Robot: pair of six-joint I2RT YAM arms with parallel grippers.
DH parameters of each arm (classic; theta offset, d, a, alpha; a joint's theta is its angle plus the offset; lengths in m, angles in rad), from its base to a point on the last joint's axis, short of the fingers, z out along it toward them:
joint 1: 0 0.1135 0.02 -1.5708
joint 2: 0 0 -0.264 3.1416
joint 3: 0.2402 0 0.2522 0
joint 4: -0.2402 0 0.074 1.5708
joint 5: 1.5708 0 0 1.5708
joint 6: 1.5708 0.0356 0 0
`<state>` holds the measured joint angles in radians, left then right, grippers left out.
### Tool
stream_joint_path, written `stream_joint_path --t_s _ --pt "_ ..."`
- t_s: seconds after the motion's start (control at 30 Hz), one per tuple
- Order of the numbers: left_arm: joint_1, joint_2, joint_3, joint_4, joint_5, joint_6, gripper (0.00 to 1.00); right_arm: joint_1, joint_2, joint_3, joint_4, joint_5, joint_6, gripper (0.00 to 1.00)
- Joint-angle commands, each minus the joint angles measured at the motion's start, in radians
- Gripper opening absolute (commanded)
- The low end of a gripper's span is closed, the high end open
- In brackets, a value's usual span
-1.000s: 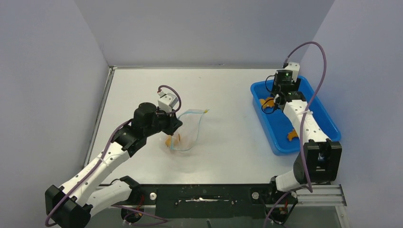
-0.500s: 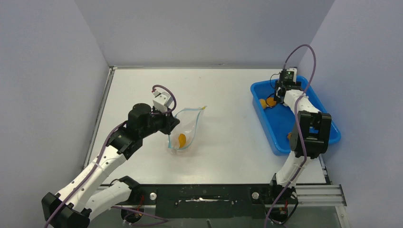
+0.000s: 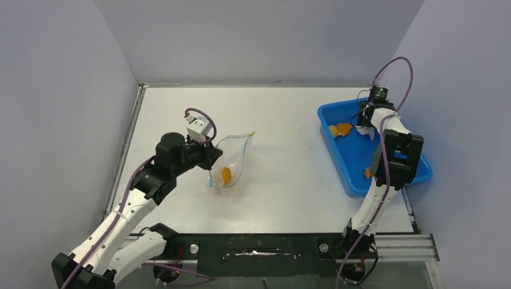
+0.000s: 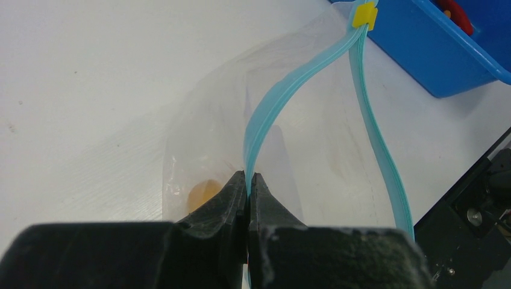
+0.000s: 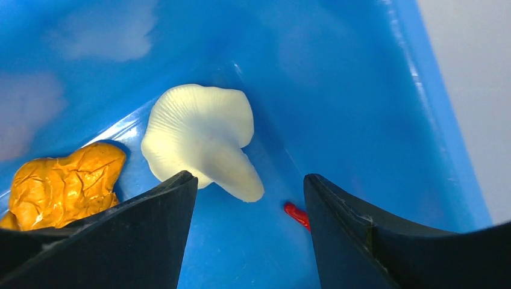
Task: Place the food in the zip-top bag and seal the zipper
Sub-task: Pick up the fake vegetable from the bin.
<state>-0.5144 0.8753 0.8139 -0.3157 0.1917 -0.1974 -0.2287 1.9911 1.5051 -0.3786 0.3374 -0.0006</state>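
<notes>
The clear zip-top bag [image 3: 236, 158] lies mid-table with its mouth held agape. My left gripper [image 3: 210, 164] [image 4: 248, 176] is shut on one side of the blue-green zipper [image 4: 283, 90], which has a yellow slider [image 4: 364, 15] at its far end. One orange food piece [image 3: 226, 175] [image 4: 202, 194] lies inside the bag. My right gripper [image 3: 365, 122] [image 5: 248, 177] hangs open over the blue tray's far end, holding nothing. Just beyond its tips lies a white mushroom-like lump [image 5: 199, 129]. A crinkled orange piece [image 5: 60, 183] [image 3: 340, 129] lies to the left and a red chili [image 5: 296, 214] by the right finger.
The rigid blue tray [image 3: 352, 165] [image 5: 361, 72] stands at the right side of the table and also holds a small orange bit [image 3: 367, 173] near its front. The tray's corner [image 4: 434, 60] shows beyond the bag. Grey walls close in left, back and right.
My right arm lowered its gripper toward the tray's floor and its jaws spread wider. My left gripper drew the bag slightly left and back, still gripping the zipper.
</notes>
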Motion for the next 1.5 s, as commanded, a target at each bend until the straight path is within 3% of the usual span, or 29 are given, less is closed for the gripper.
stream_joint_path --t_s 0.0,0.4,0.73,1.3,1.47 --pt "0.03 -0.02 0.007 0.07 0.035 0.002 0.0 0.009 0.019 0.035 0.009 -0.049 -0.009 0.66" --pt "0.083 -0.018 0.0 0.092 0.093 -0.013 0.0 -0.022 0.024 0.02 0.01 -0.152 0.011 0.65" --pt "0.098 -0.017 -0.001 0.098 0.103 -0.019 0.0 -0.023 0.049 0.043 -0.027 -0.202 0.043 0.56" --pt "0.171 -0.039 -0.012 0.132 0.108 -0.062 0.0 -0.024 -0.038 -0.042 -0.001 -0.162 0.092 0.11" --pt "0.175 -0.036 -0.02 0.141 0.111 -0.071 0.0 -0.023 -0.107 -0.102 0.001 -0.137 0.148 0.07"
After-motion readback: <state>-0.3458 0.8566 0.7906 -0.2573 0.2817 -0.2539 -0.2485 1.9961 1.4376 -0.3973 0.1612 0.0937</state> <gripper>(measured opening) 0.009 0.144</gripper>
